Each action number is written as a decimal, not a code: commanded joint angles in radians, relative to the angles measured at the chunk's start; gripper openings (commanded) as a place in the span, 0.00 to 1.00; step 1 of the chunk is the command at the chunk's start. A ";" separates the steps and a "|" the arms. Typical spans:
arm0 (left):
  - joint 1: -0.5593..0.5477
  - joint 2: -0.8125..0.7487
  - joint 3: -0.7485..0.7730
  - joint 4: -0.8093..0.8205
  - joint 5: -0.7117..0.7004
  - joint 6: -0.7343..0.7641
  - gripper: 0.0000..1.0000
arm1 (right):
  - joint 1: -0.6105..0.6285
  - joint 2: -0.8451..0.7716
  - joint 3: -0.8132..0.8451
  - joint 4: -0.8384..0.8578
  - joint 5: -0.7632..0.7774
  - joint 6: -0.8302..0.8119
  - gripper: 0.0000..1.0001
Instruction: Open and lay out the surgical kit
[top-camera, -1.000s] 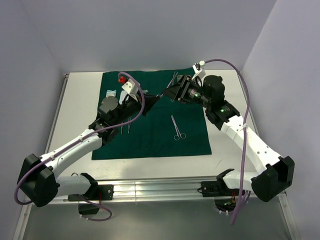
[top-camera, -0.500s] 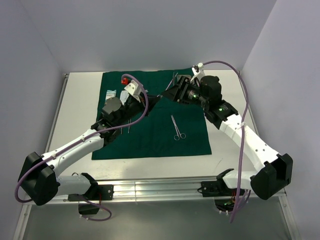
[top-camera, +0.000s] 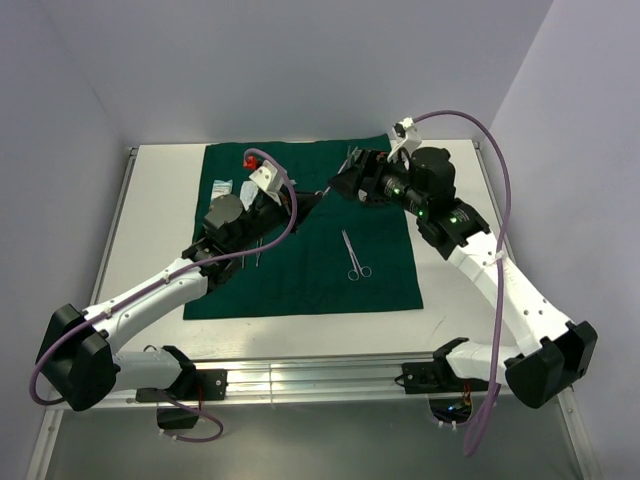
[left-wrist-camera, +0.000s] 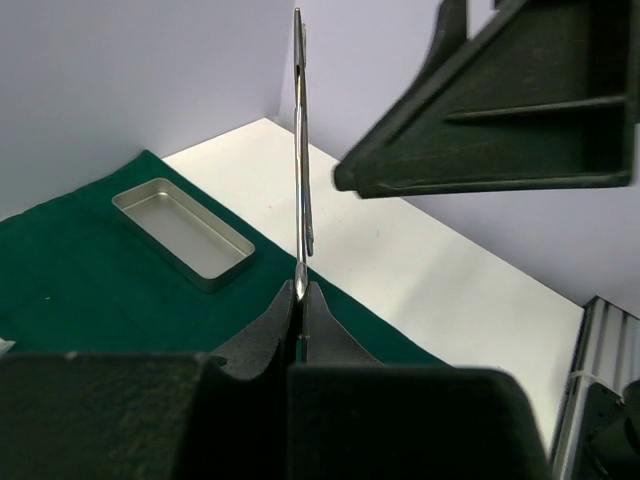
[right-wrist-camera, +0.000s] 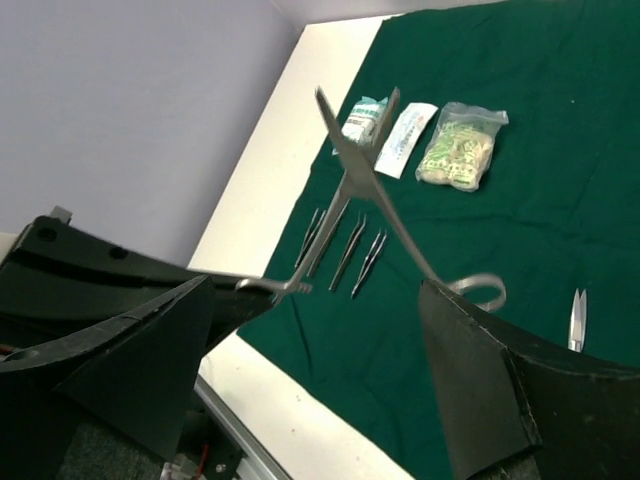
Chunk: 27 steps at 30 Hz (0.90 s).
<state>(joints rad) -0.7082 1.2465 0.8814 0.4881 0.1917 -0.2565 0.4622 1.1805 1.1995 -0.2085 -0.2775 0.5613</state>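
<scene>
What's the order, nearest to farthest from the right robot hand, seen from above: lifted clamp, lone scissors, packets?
1. Lifted clamp, just left of the right gripper.
2. Scissors, lying flat, nearer the front.
3. Packets, far left.

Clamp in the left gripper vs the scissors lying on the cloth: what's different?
The clamp is up in the air, pinched in the left gripper jaws; the scissors lie flat on the green cloth, free of both grippers. The clamp's arms are splayed into a cross; the scissors' arms are closed together. Both are slim, steel and scissor-shaped.
</scene>
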 joint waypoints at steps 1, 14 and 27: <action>-0.005 -0.025 0.027 0.043 0.061 -0.032 0.00 | -0.003 0.031 0.060 0.009 0.014 -0.046 0.90; -0.005 -0.025 0.031 0.044 0.085 -0.064 0.00 | -0.003 0.065 0.055 0.060 -0.015 -0.103 0.86; -0.085 0.025 0.088 -0.028 -0.064 0.060 0.00 | 0.007 0.126 0.086 -0.012 -0.026 0.089 0.57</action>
<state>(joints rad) -0.7750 1.2659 0.9169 0.4519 0.1669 -0.2398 0.4625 1.3006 1.2304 -0.2298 -0.2974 0.6048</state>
